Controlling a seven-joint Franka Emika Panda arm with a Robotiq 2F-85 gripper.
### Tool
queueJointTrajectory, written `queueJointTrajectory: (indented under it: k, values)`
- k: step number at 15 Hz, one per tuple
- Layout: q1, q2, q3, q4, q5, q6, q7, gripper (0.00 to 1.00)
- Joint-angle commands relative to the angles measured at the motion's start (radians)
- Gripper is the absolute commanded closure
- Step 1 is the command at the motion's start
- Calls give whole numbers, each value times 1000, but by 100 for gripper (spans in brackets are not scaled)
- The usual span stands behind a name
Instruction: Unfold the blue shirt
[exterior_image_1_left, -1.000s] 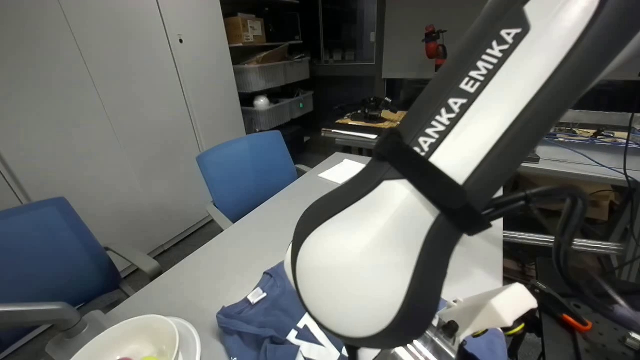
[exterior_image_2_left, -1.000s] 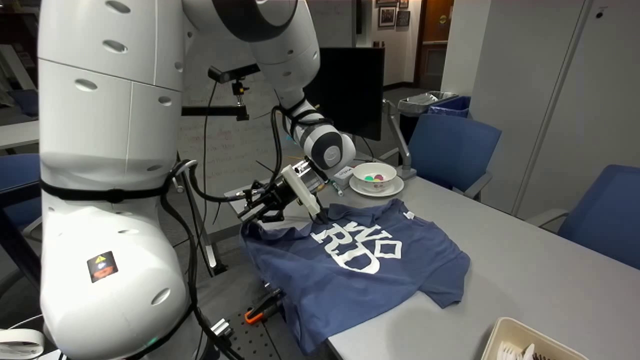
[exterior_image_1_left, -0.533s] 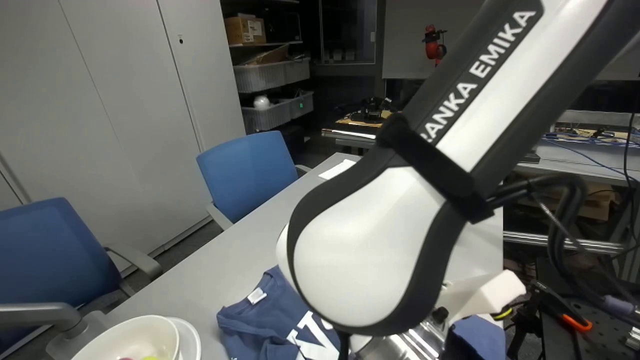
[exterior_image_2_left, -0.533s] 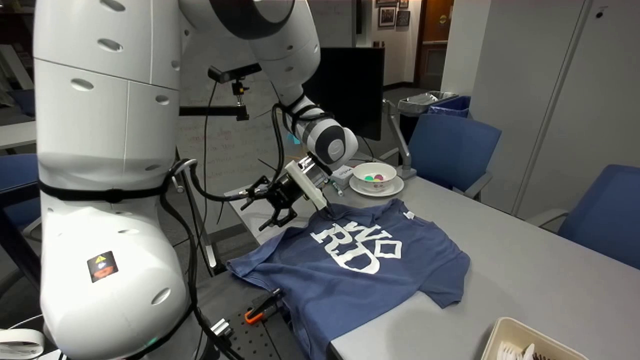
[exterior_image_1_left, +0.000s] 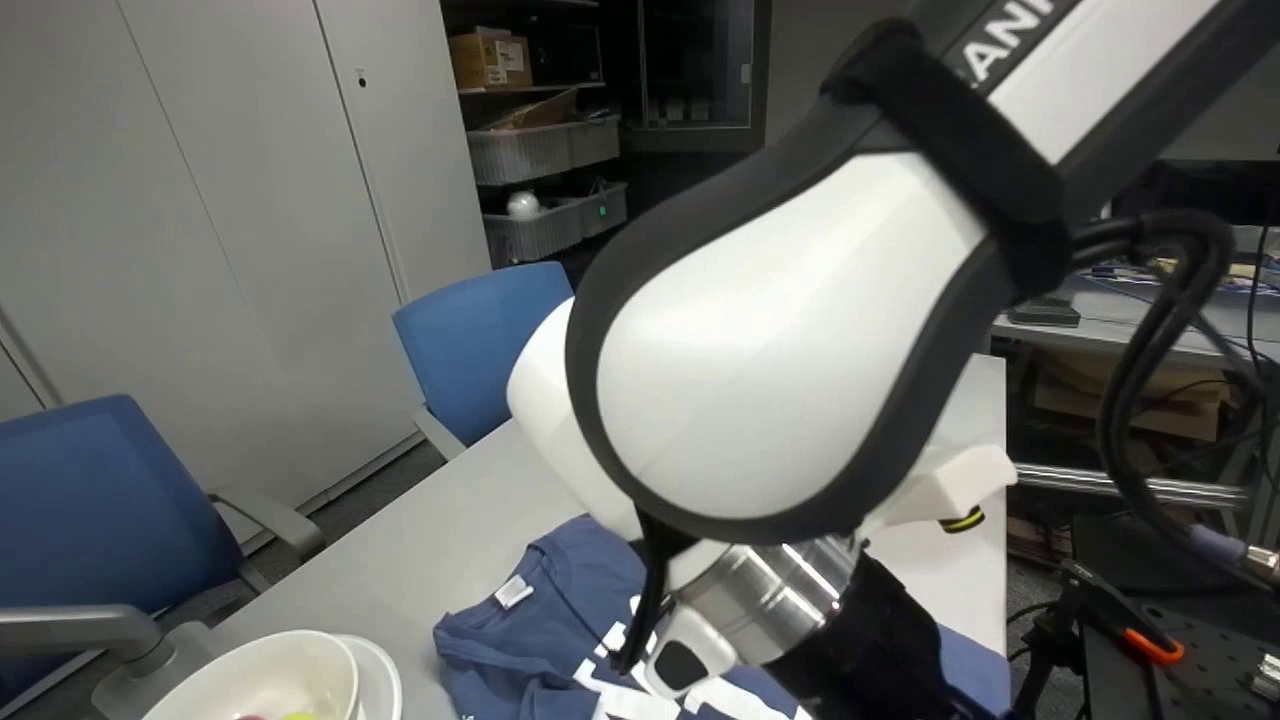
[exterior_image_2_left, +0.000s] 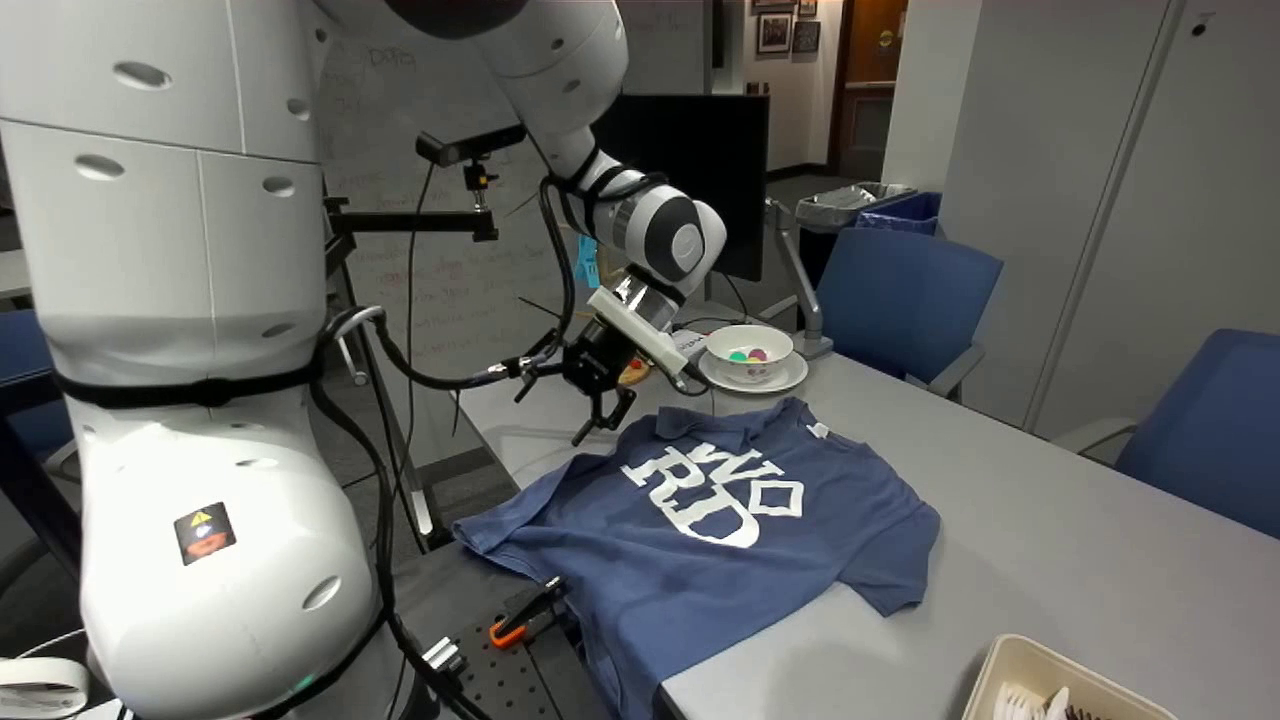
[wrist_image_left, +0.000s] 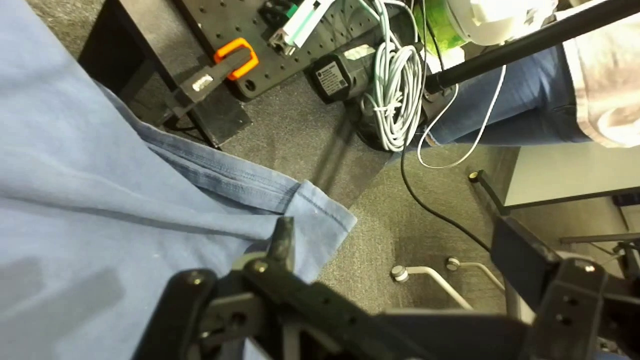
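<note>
The blue shirt (exterior_image_2_left: 620, 560) lies spread over the table corner, its white lettering upward and one sleeve to the right. Its near-left part, with the other sleeve, extends past the table edge. In an exterior view, the collar end of the shirt (exterior_image_1_left: 560, 600) shows, the rest partly behind the arm. My gripper (exterior_image_2_left: 551, 418) is in the air above the shirt's left side, fingers spread wide with nothing between them. Seen from the wrist, the shirt (wrist_image_left: 75, 200) fills the left, and the open gripper (wrist_image_left: 395, 234) has floor visible between its fingers.
A bowl (exterior_image_2_left: 730, 345) of small coloured balls stands on a plate (exterior_image_2_left: 790, 380) behind the shirt. A beige tray (exterior_image_2_left: 1080, 670) with plastic forks is at the front right. An orange-handled clamp (exterior_image_2_left: 530, 610) sits beside the shirt's hanging part. A monitor (exterior_image_2_left: 690, 180) rises behind.
A second ago the gripper held the shirt's left edge raised. Its fingers have opened, the sleeve has dropped, and the gripper has moved up and away from the cloth.
</note>
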Motion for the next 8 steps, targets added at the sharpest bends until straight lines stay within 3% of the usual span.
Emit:
queueJointTrajectory:
  k: [1,8]
  values:
    - [8,-54,-13,-10,-57,22,38,0]
    - [10,-113,-21,-42,-153,215,159,0]
